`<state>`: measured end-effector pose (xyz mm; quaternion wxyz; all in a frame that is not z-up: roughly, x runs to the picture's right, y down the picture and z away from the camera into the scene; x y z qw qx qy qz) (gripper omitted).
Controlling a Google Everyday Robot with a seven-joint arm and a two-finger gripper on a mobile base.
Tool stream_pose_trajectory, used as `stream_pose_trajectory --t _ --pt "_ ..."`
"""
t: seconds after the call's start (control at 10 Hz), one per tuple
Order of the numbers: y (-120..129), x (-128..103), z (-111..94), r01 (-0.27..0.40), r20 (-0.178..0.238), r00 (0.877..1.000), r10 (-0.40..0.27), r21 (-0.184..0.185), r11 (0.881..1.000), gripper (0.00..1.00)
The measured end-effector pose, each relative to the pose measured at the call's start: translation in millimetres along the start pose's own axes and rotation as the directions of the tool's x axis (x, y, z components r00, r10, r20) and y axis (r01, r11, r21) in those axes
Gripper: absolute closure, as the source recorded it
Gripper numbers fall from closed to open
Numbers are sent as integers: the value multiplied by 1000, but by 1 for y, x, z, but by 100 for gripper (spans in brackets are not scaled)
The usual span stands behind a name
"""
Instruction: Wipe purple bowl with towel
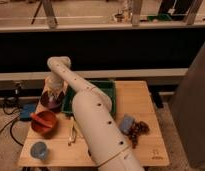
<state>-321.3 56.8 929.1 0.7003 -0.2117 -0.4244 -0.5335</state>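
Note:
The purple bowl (pixel 49 101) is dark and glossy and sits at the left edge of the wooden table (pixel 141 102). My gripper (pixel 52 91) is at the end of the white arm, which reaches from the front across to the far left. It points down into the bowl. A pale towel (pixel 51 85) is bunched in the gripper and presses on the bowl's inside. The gripper and towel hide part of the bowl's rim.
An orange-red bowl (pixel 44 122) sits just in front of the purple bowl, with a light-blue cup (pixel 39 149) nearer the front edge. A green tray (pixel 103 92) lies behind the arm. A yellowish object (pixel 72 134), a blue sponge (pixel 126 123) and dark grapes (pixel 139 131) are also on the table.

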Motion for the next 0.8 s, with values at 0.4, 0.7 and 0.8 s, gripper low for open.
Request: stream_pose_trajectory --t 0.4,0.7,0.8 --pt "-9 -25 5 62 62 996 -62 17 998 100" --pt "3 -36 -5 69 69 995 -69 5 998 100" --pt "8 -36 -12 62 60 996 -63 11 998 100"
